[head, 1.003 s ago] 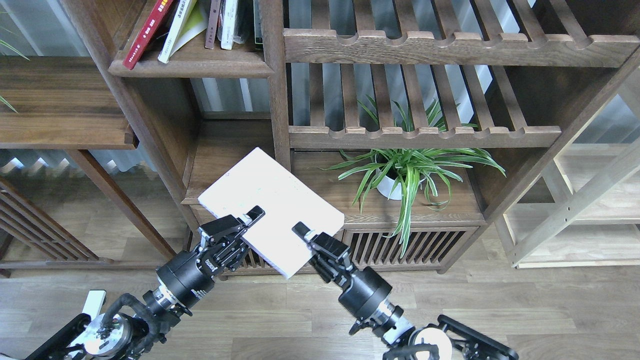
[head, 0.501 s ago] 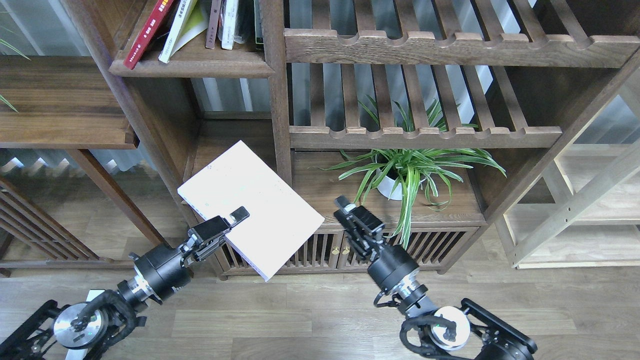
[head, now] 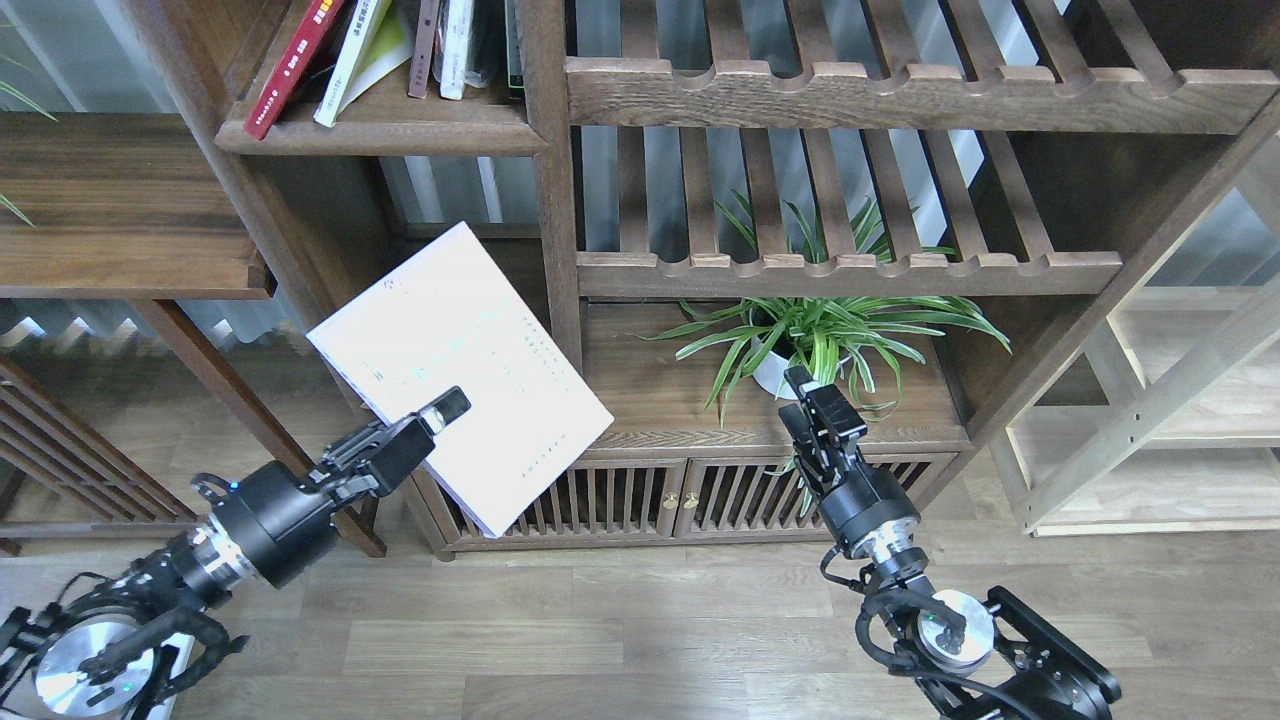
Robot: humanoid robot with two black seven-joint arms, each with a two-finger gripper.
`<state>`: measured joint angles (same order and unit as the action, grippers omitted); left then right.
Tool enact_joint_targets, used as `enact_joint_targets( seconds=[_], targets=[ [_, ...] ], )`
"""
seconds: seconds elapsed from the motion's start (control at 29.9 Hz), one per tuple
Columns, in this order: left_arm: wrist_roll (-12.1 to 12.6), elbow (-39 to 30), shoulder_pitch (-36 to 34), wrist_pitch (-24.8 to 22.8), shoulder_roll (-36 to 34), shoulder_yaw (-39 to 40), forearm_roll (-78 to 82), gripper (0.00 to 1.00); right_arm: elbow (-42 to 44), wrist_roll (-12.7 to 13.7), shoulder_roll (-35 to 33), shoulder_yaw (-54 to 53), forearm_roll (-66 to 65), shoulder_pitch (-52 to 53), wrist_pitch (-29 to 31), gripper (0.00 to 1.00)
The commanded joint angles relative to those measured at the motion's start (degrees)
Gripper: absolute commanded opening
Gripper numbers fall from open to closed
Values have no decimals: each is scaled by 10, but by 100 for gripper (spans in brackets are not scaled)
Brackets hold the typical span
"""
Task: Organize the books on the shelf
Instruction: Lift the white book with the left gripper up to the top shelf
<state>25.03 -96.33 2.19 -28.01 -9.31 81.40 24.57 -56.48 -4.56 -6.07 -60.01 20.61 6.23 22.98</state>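
The left end effector (head: 440, 412) pinches the near edge of the pale book (head: 455, 360), held in the air, long axis pointing far-left. The shelf (head: 380, 125) lies farther, above. The right end effector (head: 815, 400) holds nothing; spread unclear.

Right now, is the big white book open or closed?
Closed. The white book shows one flat cover with faint print, no pages fanned out, and the left hand grips its lower edge, holding it tilted in front of the bookcase.

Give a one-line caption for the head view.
Left gripper holds pale book before dark bookcase; right gripper empty.
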Motion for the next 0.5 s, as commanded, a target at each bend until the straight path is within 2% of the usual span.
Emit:
enact_joint_targets(
  seconds=[0.0,0.1,0.47],
  targets=[
    [0,-26,18,0,11,46,39,3,9,0,2,0,0,7,1,72],
    [0,-51,35,0,19,79,50,3,12,0,4,0,0,11,1,72],
    [5,-54,40,0,20,190,107,2,15,1,4,4,-1,20,1,72]
  ],
)
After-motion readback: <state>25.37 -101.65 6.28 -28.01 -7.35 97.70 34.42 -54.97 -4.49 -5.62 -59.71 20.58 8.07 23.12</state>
